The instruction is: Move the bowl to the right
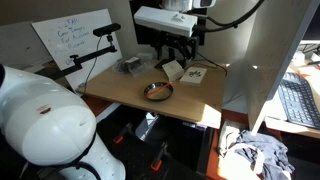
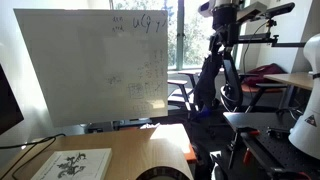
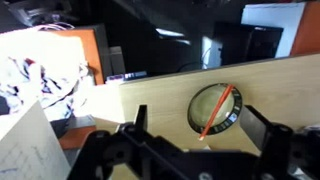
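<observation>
The bowl (image 1: pixel 157 91) is small, round and metallic with a brownish inside. It sits on the wooden table (image 1: pixel 120 90) near the front edge. In the wrist view the bowl (image 3: pixel 215 100) lies below, between my fingers, with a thin orange stick (image 3: pixel 217 112) across it. My gripper (image 3: pixel 194 110) is open and empty. In an exterior view the gripper (image 1: pixel 175 58) hangs above the table just behind the bowl, not touching it. Only a dark sliver of the bowl's rim (image 2: pixel 165 175) shows at the bottom edge of an exterior view.
A white blocky object (image 1: pixel 130 65) stands at the back of the table. A printed book (image 1: pixel 193 74) lies at the back right, and it also shows in an exterior view (image 2: pixel 75 165). A whiteboard (image 1: pixel 75 40) stands behind. A white divider wall (image 1: pixel 262 70) bounds the right side.
</observation>
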